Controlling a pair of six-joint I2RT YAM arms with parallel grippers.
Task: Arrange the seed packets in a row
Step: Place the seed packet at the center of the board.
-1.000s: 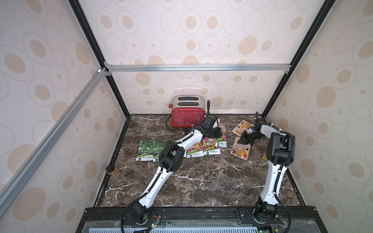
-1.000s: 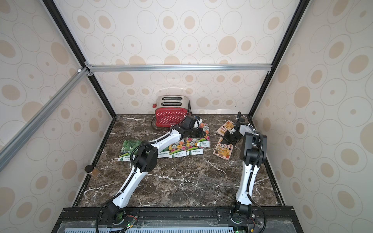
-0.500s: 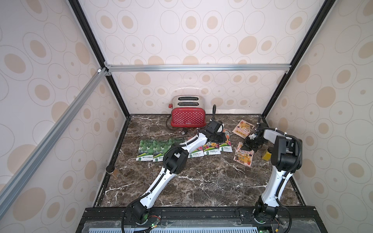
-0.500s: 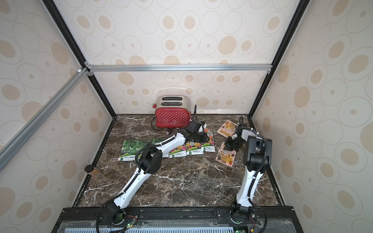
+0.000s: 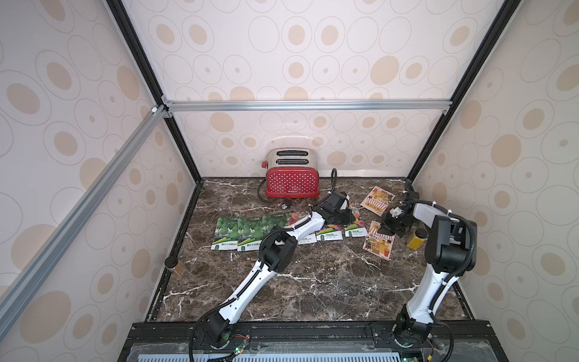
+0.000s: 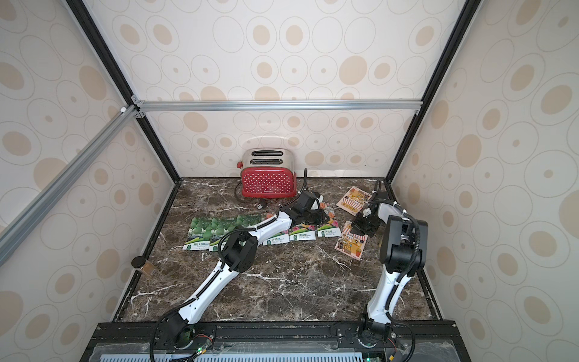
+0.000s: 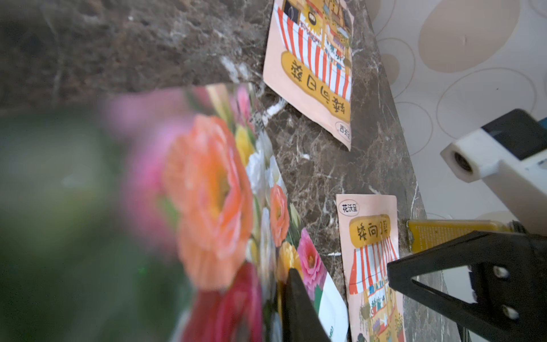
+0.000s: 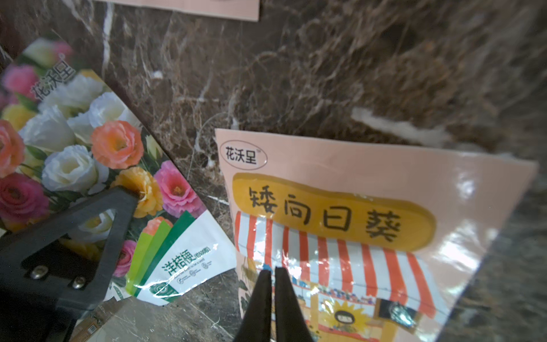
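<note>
The seed packets lie across the far half of the dark veined marble tabletop. Three glossy green gourd-print packets sit side by side at the left. Three multicoloured flower-print packets continue the line rightward, partly under the left arm. A peach awning-shop packet lies askew just beside the last of them, and a second awning-shop packet lies apart near the back right corner. The peach one reads 花沃呈 and 矮向日葵; a flower-print one reads 洋桔梗.

The right gripper has its tips at the striped awning, jaws almost together. The left gripper is over a flower-print packet, and its jaws are slightly open.

A small yellow jar with a dark lid stands between the askew packet and the right wall. A red polka-dot toaster stands at the back wall. Open marble stretches from the row to the near edge.
</note>
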